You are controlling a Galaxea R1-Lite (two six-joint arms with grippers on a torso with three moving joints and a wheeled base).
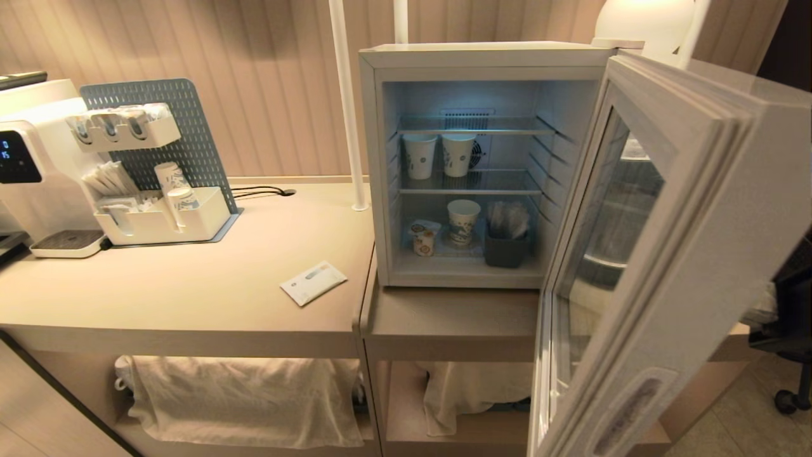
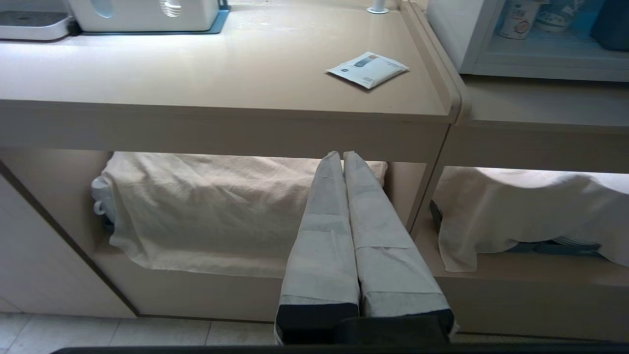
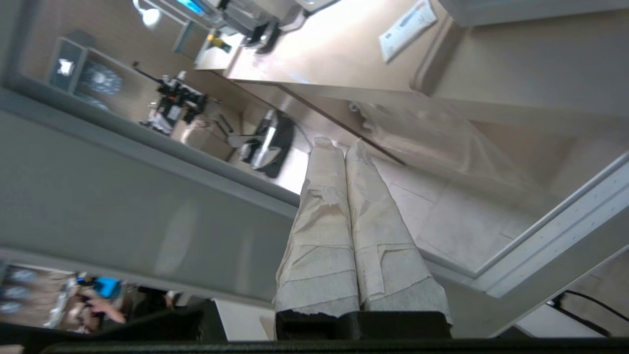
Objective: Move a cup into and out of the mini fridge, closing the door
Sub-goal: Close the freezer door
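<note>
Nearest us swings the pale blue-grey framed door (image 1: 641,266) with its dark glass window, wide open and hinged at the right side of the boxy white mini fridge (image 1: 485,58), which stands on the lower beige counter (image 1: 450,314) against its back edge. On the fridge's bottom shelf, towards the left wall, we find the tiny white yogurt-style cup (image 1: 424,242) with its yellow-orange label and flat sealed top, just beside a taller patterned white paper cup (image 1: 463,221) and near a dark grey holder of packets (image 1: 506,247); two more patterned paper cups (image 1: 420,155) stand on the wire shelf above. We judge the little cup to be light and thin-walled, its plastic sides smooth and easily dented, its foil top fragile, so we would take it by the sides at mid-height with a gentle squeeze, coming in level from the front to avoid its neighbour. The right gripper (image 3: 339,145), cloth-wrapped, has its jaws clenched together on nothing and sits close by the open door's glass; the left gripper (image 2: 342,156), jaws likewise pressed together and empty, hangs below the front edge of the taller beige counter (image 1: 190,298), near a flat white sachet (image 1: 313,282) lying close to that counter's front right corner.
</note>
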